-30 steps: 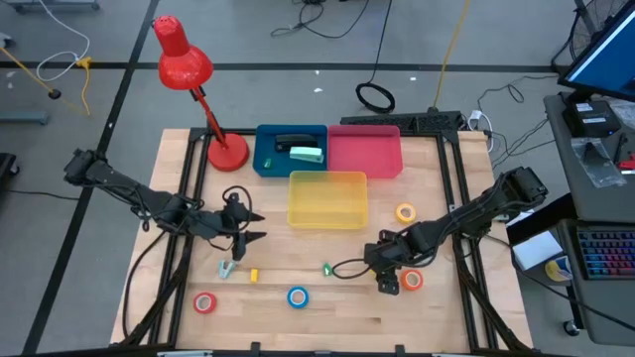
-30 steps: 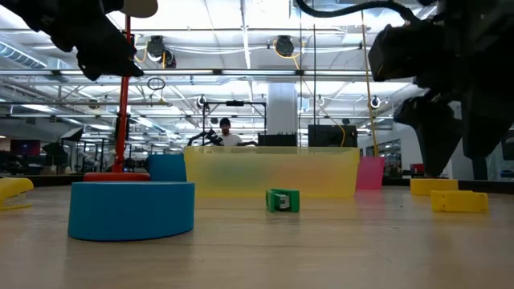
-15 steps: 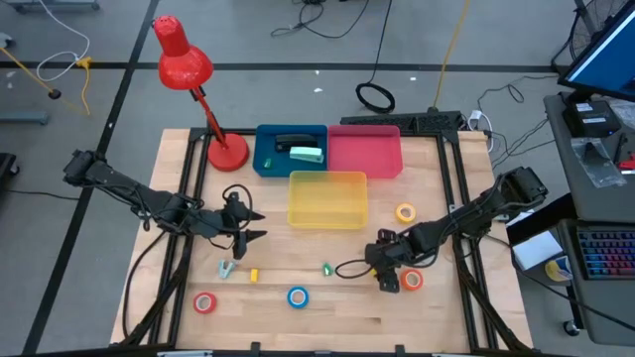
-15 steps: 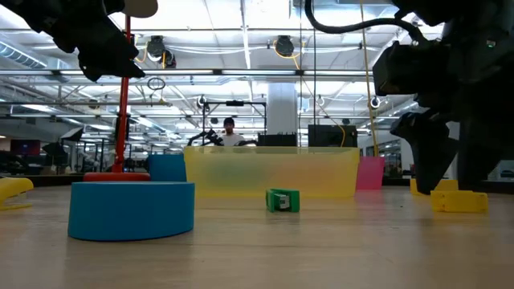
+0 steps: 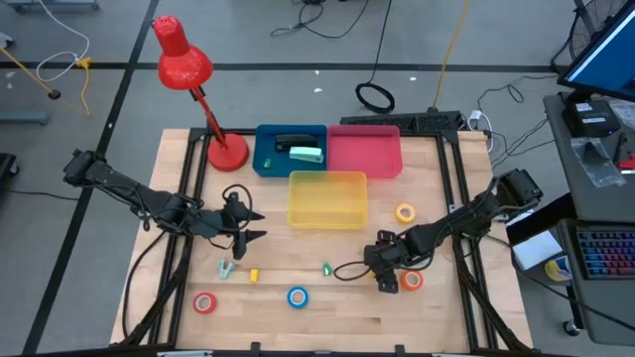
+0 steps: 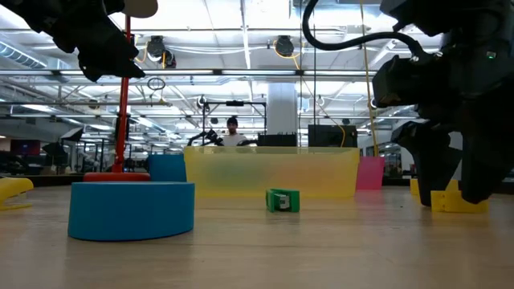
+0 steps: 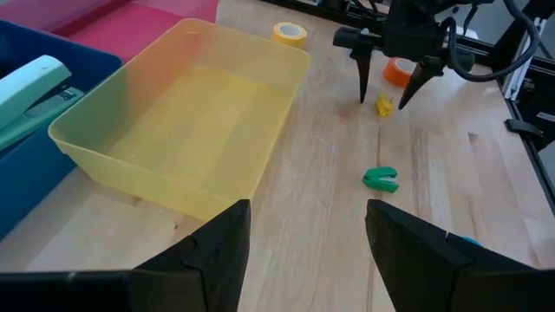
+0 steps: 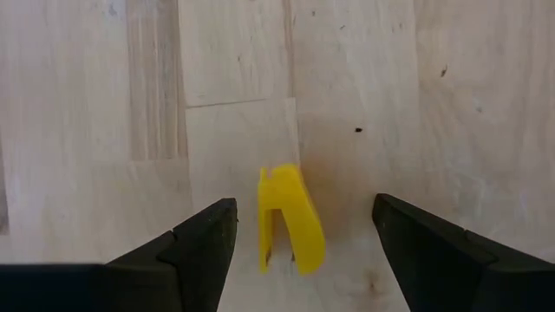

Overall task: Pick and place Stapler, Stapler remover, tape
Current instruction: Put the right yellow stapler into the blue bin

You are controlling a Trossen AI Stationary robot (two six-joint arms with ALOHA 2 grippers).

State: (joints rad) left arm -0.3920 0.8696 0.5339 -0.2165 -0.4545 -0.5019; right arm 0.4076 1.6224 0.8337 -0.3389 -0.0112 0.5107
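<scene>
While pointing away lengthwise, yellow staple remover (image 8: 290, 221) between right hand's (image 8: 303, 251) spread fingers.

A robotics lab is showing here: exposed ceiling ducts (image 6: 277, 46) hanging above a person (image 6: 232, 132) sitting beyond the wooden table (image 5: 347, 307), cables (image 5: 377, 96) trailing behind it.

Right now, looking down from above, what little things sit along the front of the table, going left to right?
Red tape roll → pale green staple remover → small yellow staple remover → blue tape roll → green staple remover → orange tape roll.
</scene>
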